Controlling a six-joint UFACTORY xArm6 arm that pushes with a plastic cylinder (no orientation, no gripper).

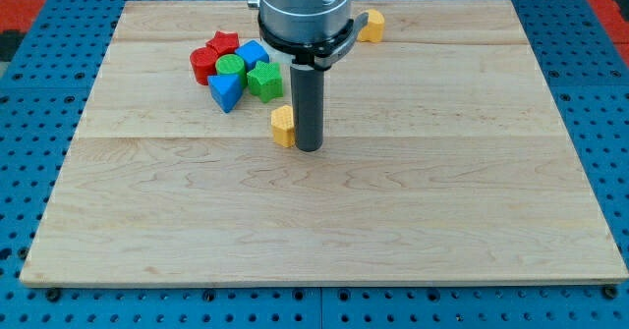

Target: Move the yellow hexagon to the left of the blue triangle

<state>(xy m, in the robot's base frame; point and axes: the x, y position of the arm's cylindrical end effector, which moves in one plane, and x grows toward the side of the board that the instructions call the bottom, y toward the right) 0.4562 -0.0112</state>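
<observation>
board: the pale wooden board (393, 221) looks smooth and matt, with fine grain lines and long plank seams.
blocks: the yellow hexagon block (282, 126) looks finely textured, and the blue triangle block (225, 92) looks like smooth, matt plastic.
rod: the dark round rod (308, 108) looks matt.
holder: the grey metal holder (306, 10) above it shines a little.
base: the blue base (600, 93) under the board has rows of small holes.

No readable text, label, brand, number or sign on anything here.
</observation>
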